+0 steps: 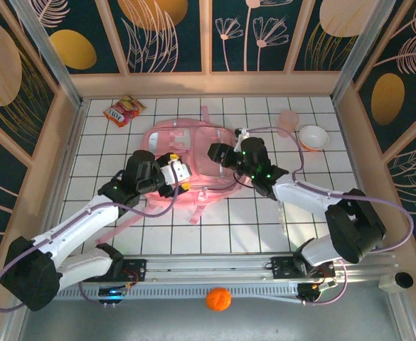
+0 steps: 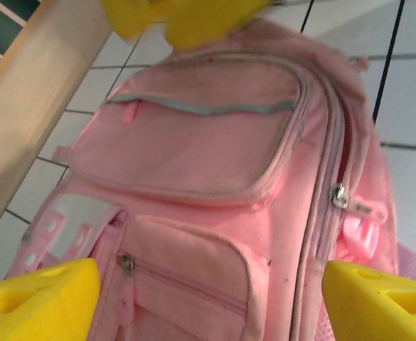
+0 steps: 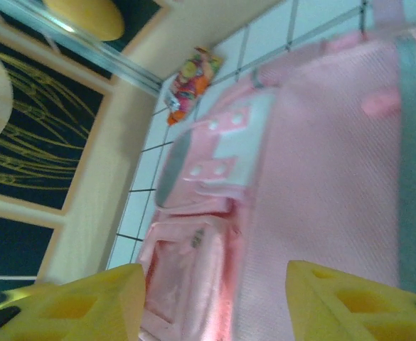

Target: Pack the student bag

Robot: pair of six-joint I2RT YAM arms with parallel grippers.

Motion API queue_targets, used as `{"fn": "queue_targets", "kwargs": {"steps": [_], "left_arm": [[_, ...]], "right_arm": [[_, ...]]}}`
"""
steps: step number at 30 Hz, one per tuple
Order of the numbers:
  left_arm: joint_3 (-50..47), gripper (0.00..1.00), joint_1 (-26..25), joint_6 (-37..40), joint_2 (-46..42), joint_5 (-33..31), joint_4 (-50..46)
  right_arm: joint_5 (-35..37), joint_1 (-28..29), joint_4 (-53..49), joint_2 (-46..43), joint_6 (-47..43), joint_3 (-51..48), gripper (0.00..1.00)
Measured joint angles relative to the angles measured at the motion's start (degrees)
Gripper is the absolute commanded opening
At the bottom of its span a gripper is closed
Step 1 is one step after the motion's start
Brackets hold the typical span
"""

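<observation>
Left fingers [image 2: 37,295] and right fingers [image 3: 87,305] are spread apart, empty, above the bag [image 1: 193,145] laid mid-table [image 1: 250,227]. The zip pull [image 2: 339,196] should be pinched squarely, then drawn slowly.

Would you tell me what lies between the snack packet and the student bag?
Bare white tiles, from snack packet to student bag, in the top external view.

The left arm [image 1: 87,220] rises from its base at 7 o'clock toward the middle, and the left hand [image 1: 173,170] points to 3 o'clock with its yellow fingers [image 2: 37,302] spread wide, gripping nothing. The right arm [image 1: 307,195] comes in from 5 o'clock with its elbow bent. The right hand [image 1: 218,153] points to 10 o'clock, fingers [image 3: 87,305] parted.
</observation>
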Motion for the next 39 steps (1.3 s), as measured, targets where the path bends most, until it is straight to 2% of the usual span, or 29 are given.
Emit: {"fn": "queue_targets", "kwargs": {"steps": [6,9,11,16,18,20,25,33,35,39], "left_arm": [[-1.51,0.75,0.0,3.34,8.46,-0.57,0.9],[-1.51,0.73,0.0,3.41,10.97,0.2,1.99],[-1.49,0.68,0.0,3.52,12.44,0.09,2.95],[-0.74,0.24,0.0,3.41,16.04,-0.07,3.52],[-0.61,0.1,-0.04,3.13,15.96,0.57,3.28],[-0.66,0.01,-0.04,2.8,15.37,1.31,3.19],[-1.99,0.0,0.11,1.33,12.07,2.78,3.61],[-2.01,0.0,0.13,-1.05,11.67,4.55,3.5],[-1.99,0.0,0.13,-1.4,11.67,4.96,3.41],[-1.7,0.0,0.15,-1.68,11.67,5.14,3.13]], "right_arm": [[0.24,2.12,-8.48,-7.1,-4.37,-0.11,0.51],[2.27,5.31,-12.85,-12.24,-4.42,-2.99,0.51],[4.24,7.96,-15.8,-14.62,-4.2,-4.39,0.51],[10.47,14.51,-23.26,-15.91,-1.53,-5.79,0.51],[13.09,16.44,-25.79,-15.56,0.13,-5.81,0.51],[15.85,17.79,-28.09,-14.69,1.97,-5.66,0.49],[21.62,19.78,-34.25,-8.15,4.87,-2.38,0.49],[26.23,23.69,-36.11,4.61,5.27,6.47,0.53],[27.32,23.78,-36.11,6.36,5.27,7.32,0.5],[29.4,23.41,-36.33,7.74,5.84,7.65,0.35]]}}
